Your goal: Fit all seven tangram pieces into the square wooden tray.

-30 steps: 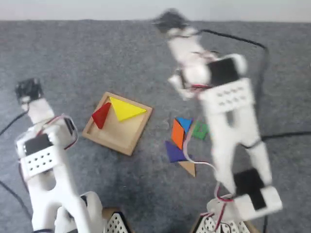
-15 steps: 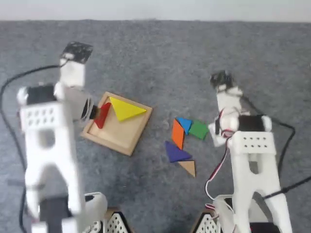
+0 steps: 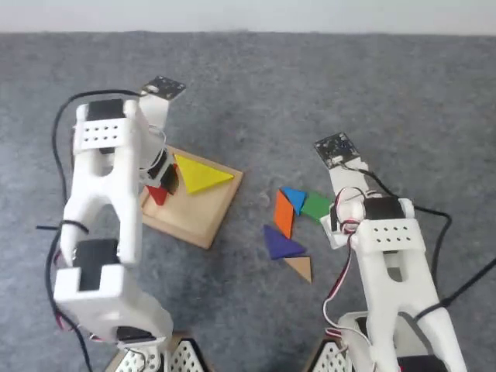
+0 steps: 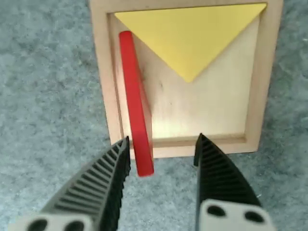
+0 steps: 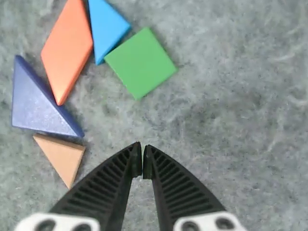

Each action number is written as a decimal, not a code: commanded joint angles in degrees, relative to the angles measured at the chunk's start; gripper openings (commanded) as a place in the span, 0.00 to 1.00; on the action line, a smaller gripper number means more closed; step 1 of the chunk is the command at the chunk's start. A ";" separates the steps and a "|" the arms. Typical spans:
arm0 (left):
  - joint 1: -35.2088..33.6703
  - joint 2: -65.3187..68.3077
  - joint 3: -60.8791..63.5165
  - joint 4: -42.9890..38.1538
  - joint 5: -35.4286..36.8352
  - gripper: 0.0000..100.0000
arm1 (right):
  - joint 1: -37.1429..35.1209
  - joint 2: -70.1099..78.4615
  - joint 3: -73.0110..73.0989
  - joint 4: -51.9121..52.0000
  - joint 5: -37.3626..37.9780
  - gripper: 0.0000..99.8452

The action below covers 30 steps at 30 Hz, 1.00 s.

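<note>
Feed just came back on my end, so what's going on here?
The left gripper hangs open by the wooden tray, above one end of the red triangle, which sits tilted on edge and pokes over the rim. The yellow triangle lies flat inside. The right gripper is shut and empty above the carpet, near the five loose pieces: orange parallelogram, blue triangle, green square, purple triangle, tan triangle.

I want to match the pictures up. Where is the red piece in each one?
High view: the red piece sits at the tray's left side, partly under the left arm.
Left wrist view: it leans on the tray's wall, ahead of the open left gripper.
Right wrist view: faces the green square and other loose pieces.
Shared landmark: the yellow triangle beside it in the tray.
</note>
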 commanded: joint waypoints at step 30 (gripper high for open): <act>5.71 -6.59 9.27 -5.19 5.36 0.01 | -0.31 -1.54 -0.18 -1.71 -0.44 0.01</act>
